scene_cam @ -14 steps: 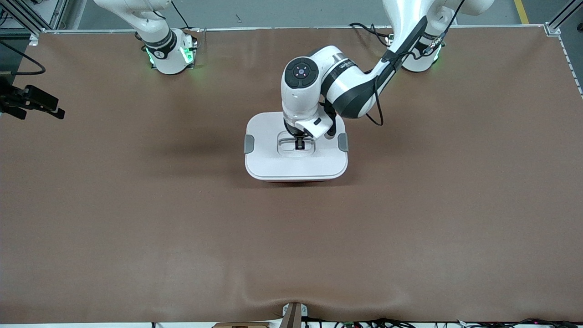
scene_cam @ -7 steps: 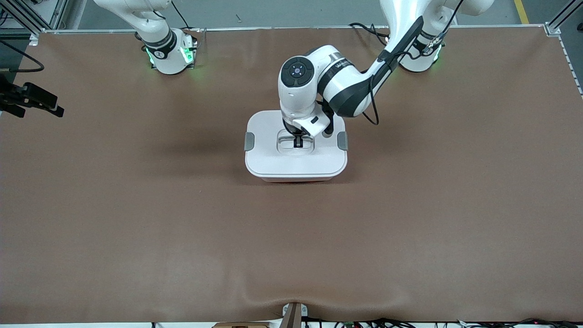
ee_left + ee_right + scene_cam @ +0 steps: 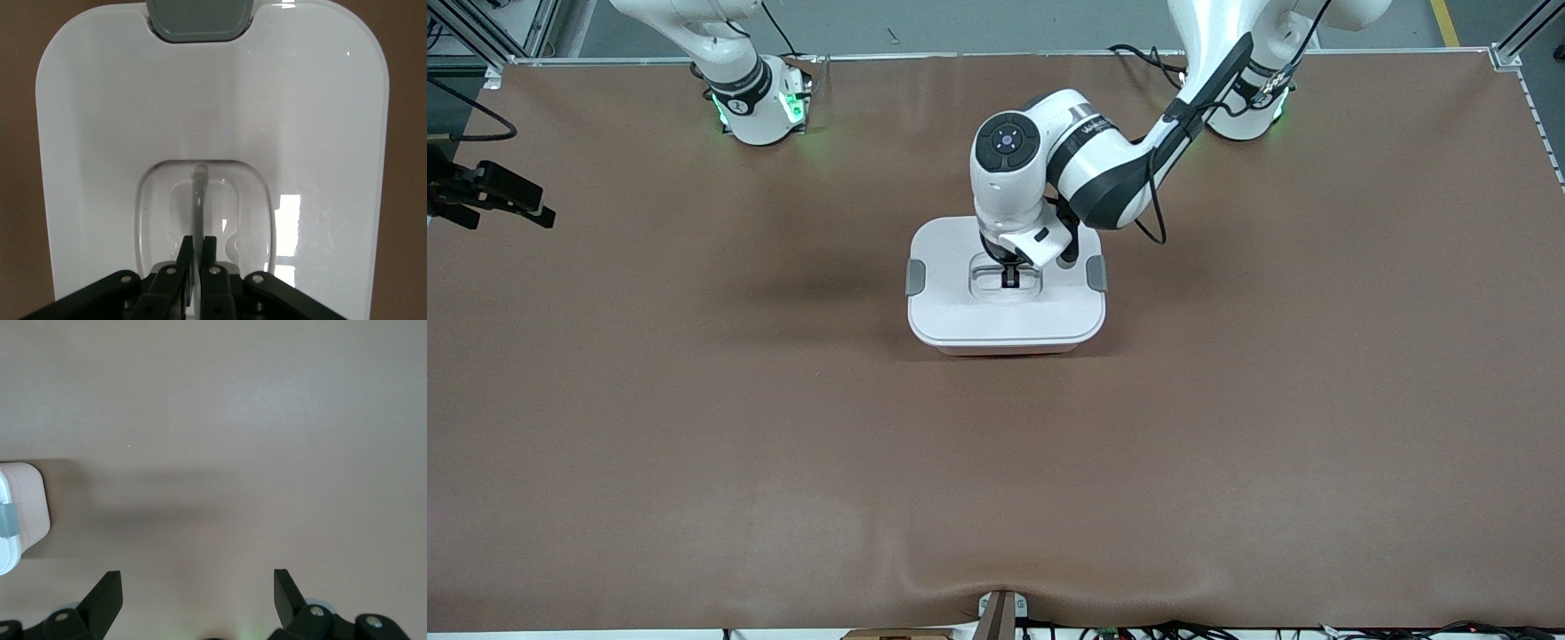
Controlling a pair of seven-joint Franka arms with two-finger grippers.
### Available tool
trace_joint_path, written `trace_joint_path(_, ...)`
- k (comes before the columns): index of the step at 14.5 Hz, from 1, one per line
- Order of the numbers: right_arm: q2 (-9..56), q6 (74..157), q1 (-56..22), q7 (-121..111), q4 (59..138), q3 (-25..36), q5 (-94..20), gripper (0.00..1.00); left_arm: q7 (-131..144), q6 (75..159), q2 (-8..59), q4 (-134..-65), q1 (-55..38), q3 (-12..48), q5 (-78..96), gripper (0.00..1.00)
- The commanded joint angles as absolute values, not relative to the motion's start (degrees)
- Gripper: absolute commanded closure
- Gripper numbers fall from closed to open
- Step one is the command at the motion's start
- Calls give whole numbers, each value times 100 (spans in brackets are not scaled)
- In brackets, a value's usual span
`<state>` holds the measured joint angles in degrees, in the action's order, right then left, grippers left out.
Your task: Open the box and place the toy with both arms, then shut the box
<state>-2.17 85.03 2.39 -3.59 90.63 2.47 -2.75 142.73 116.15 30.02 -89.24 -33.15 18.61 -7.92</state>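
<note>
The box [image 3: 960, 311] stands in the middle of the table with its white lid on. A grey clip [image 3: 915, 276] shows at each end, and a thin pink strip of the tub shows under the lid's near edge. My left gripper [image 3: 1010, 277] is down in the lid's recess, shut on the thin grey handle [image 3: 199, 200]. In the left wrist view the jaws [image 3: 198, 243] pinch that handle. My right gripper [image 3: 543, 206] waits open and empty over the table's edge at the right arm's end. A corner of the box [image 3: 23, 507] shows in the right wrist view. The toy is out of view.
The brown table mat [image 3: 1227, 427] lies bare around the box. Both arm bases [image 3: 760, 107] stand along the table's edge farthest from the front camera. A small mount [image 3: 1000, 613] sits at the table's near edge.
The lid and my left gripper have barely moved. My right gripper has barely moved.
</note>
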Motion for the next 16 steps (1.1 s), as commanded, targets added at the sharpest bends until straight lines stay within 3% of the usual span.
trace_joint_path(1, -185, 8394, 176, -246, 8947, 220, -193, 0, 14396, 11575, 2979, -8974, -3322, 1863, -932, 100)
trace_joint_path(11, -193, 8288, 70, 26, 8947, 237, -79, 0, 14520, 11566, 3059, -8991, -3357, 1854, -923, 100)
trace_joint_path(12, -185, 8297, 70, 35, 8947, 237, -79, 0, 14502, 11566, 3050, -8965, -3349, 1863, -923, 96)
trace_joint_path(13, -185, 8297, 70, 26, 8947, 237, -79, 0, 14458, 11566, 3041, -8939, -3331, 1863, -923, 66)
trace_joint_path(14, -185, 8306, 70, 26, 8947, 237, -79, 0, 14449, 11566, 3041, -8860, -3314, 1855, -914, 6)
trace_joint_path(16, -185, 8306, 79, 26, 8947, 237, -79, 0, 14388, 11549, 2989, -8745, -3296, 1819, -967, 0)
